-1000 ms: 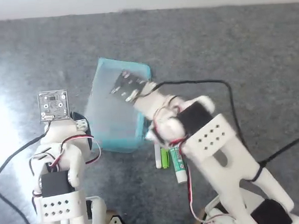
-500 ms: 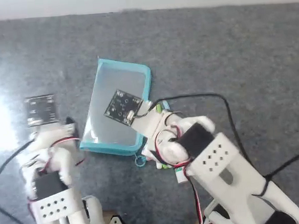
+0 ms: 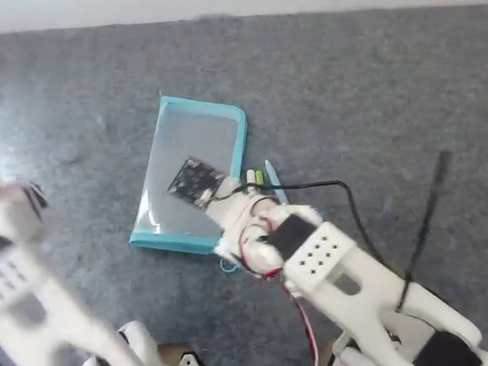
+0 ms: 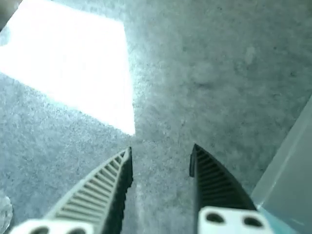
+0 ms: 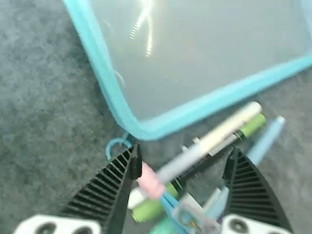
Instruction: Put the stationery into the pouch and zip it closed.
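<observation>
**Clerk:** Item one, pouch (image 3: 197, 136)?

**Checker:** Clear, teal-edged, flat on the grey table (image 3: 371, 82), a little toward 10 o'clock of centre. Its 5 o'clock corner is covered by the right arm (image 3: 334, 269). Cannot tell whether the zip is open or closed.

**Clerk:** Stationery?

**Checker:** Pens (image 3: 259, 179), outside the pouch and just beside its 4 o'clock edge, with their lower ends hidden under the arm. The right wrist view lists a white pen (image 5: 222, 134), green marker (image 5: 251, 124), blue pen (image 5: 267, 139) and a pink end (image 5: 150, 181). They overlap in a bundle, so the count is unclear.

**Clerk:** Right gripper (image 5: 185, 153)?

**Checker:** Jaws spread wide, one on either side of the bundle, with no grip on it seen. The zip ring (image 5: 108, 149) lies just beside one finger.

**Clerk:** Left gripper (image 4: 161, 151)?

**Checker:** Jaws part open, nothing between them, over bare table. A pouch corner is cut off at the frame edge, and a light patch (image 4: 68, 58) lies beyond. The left arm (image 3: 16, 283) is at 8 o'clock in the high view, outline hard to make out.

**Clerk:** Writing?

**Checker:** One label (image 5: 195, 219) in the bundle, cut off, print illegible. Board markings unreadable.
</observation>
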{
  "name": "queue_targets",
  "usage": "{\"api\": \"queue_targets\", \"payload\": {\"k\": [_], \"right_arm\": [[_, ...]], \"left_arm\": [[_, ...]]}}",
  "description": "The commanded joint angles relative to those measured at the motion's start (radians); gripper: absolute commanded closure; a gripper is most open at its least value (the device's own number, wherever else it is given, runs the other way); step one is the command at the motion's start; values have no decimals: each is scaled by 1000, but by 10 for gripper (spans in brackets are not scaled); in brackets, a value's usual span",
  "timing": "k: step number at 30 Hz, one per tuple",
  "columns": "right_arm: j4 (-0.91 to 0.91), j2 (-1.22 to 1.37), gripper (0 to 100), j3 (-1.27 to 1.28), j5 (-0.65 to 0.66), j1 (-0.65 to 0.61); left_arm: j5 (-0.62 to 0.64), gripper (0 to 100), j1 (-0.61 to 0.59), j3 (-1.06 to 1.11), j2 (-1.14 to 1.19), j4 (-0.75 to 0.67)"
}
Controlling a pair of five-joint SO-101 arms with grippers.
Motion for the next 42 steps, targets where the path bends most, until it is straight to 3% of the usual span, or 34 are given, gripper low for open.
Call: {"api": "queue_targets", "payload": {"k": [1, 8, 12, 18, 25, 38, 42], "right_arm": [[-96, 62, 731, -6, -23, -85], [-116, 142, 731, 20, 40, -140], [-62, -1, 731, 100, 94, -136], [139, -107, 732, 77, 267, -53], [53, 79, 731, 43, 420, -15], [24, 325, 740, -60, 439, -10], [39, 328, 876, -52, 437, 4]], "left_arm": [[-12, 804, -21, -473, 365, 219], [-64, 804, -11, -1020, 761, 482], [-69, 804, -17, -1167, 905, 499], [-71, 804, -11, -1193, 971, 496], [-71, 804, 0, -1191, 976, 494], [-72, 804, 0, -1191, 977, 479], [-72, 804, 0, -1191, 977, 479]]}}
